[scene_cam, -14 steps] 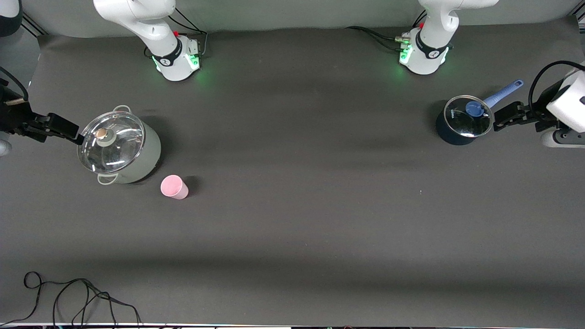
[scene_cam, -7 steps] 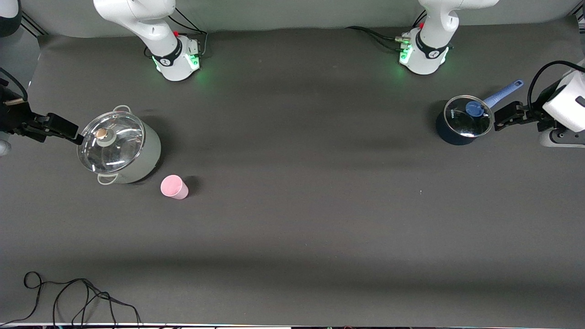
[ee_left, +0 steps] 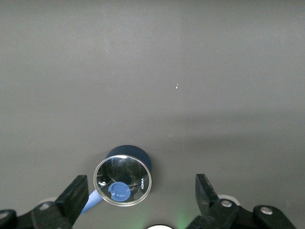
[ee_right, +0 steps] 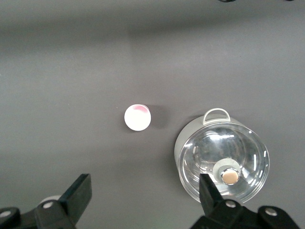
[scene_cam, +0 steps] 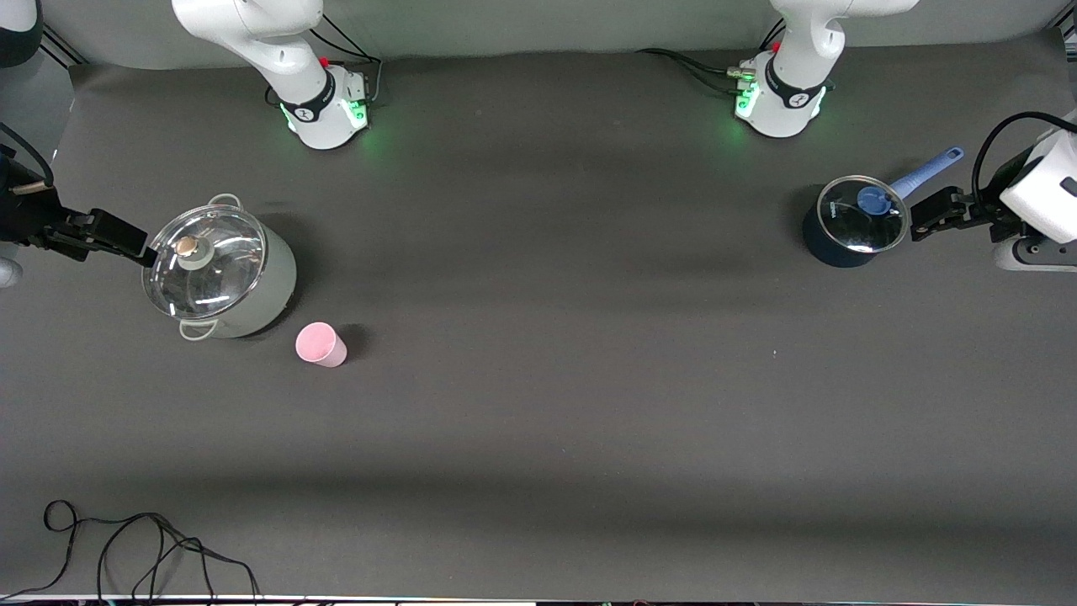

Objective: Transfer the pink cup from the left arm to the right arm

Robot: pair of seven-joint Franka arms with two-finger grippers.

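The small pale-pink plastic cup [scene_cam: 320, 344] stands on the table, well apart from the wide-open, empty right gripper [ee_right: 143, 200] and left gripper [ee_left: 138, 200].

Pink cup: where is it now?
Front view: the pink cup stands on the table toward the right arm's end, beside the grey-green lidded pot and nearer the camera. Neither arm touches it.

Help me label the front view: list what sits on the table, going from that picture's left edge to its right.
Black cable → grey-green lidded pot → pink cup → dark blue saucepan.
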